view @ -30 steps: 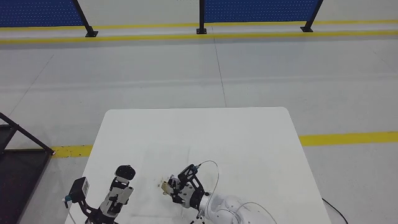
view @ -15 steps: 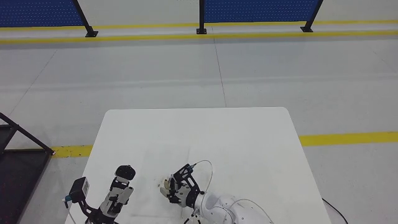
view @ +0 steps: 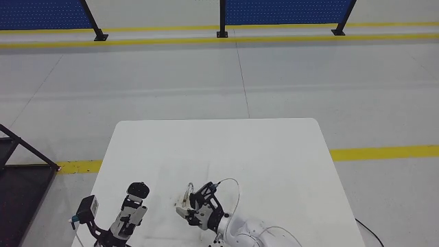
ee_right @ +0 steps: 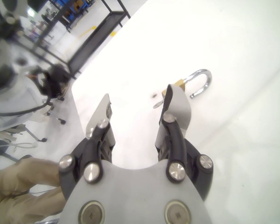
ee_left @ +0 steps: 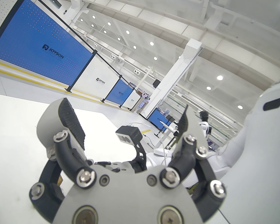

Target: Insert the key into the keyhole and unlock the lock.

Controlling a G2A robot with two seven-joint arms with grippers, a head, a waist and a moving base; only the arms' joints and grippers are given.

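Observation:
A brass padlock [ee_right: 180, 83] lies on the white table [ee_right: 224, 36], its body mostly hidden behind one finger [ee_right: 177, 103] of my right gripper. Its silver shackle [ee_right: 203, 81] stands swung out with one end free. The key [ee_right: 158, 103] shows its silver head at the lock's base, beside that finger. My right gripper [ee_right: 138, 94] is open, holds nothing and hovers just short of the lock. In the top view the padlock [view: 184, 200] sits at the right gripper [view: 190, 209]. My left gripper [ee_left: 125, 104] is open and empty, tilted upward, left of the lock [view: 138, 191].
A small dark speck [ee_right: 153, 96] lies on the table next to the key. A black metal rack [view: 20, 152] stands off the table's left edge. The table [view: 274, 158] stretches bare towards its far edge and right side.
The right gripper has shifted a little over the lock. The shackle now shows beside it in the top view. The left arm has not moved.

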